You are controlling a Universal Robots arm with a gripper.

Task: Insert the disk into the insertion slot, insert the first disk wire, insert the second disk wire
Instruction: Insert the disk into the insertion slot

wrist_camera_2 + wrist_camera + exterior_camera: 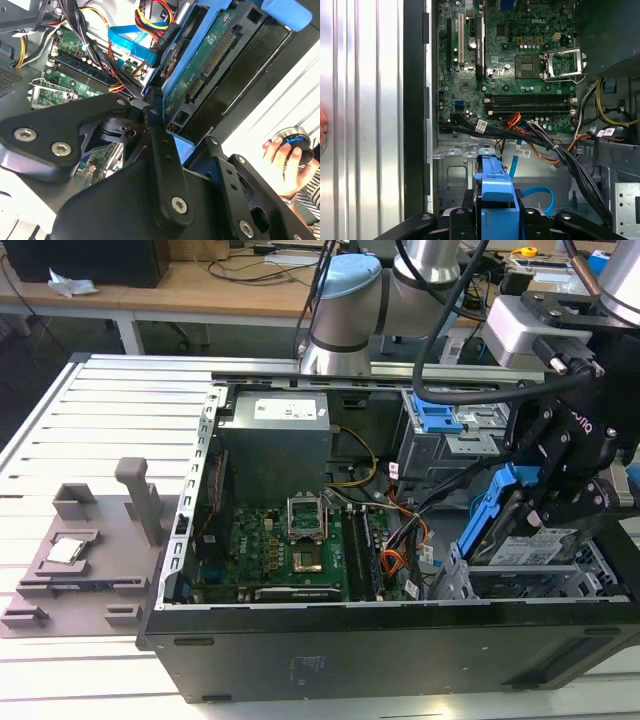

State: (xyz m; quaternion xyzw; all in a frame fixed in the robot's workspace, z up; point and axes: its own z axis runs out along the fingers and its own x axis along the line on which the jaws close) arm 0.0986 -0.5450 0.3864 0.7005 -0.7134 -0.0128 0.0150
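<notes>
Blue-framed silver hard drive (535,548) hangs clenched in the black pincer (548,512), perforated silver cage (600,580) beneath; the second wrist view shows its green underside (210,62).

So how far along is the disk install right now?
Nothing is finished yet. The gripper is shut on the disk, holding it tilted above the insertion slot, not seated. Both wires are left to do: the disk's connectors are bare.
</notes>
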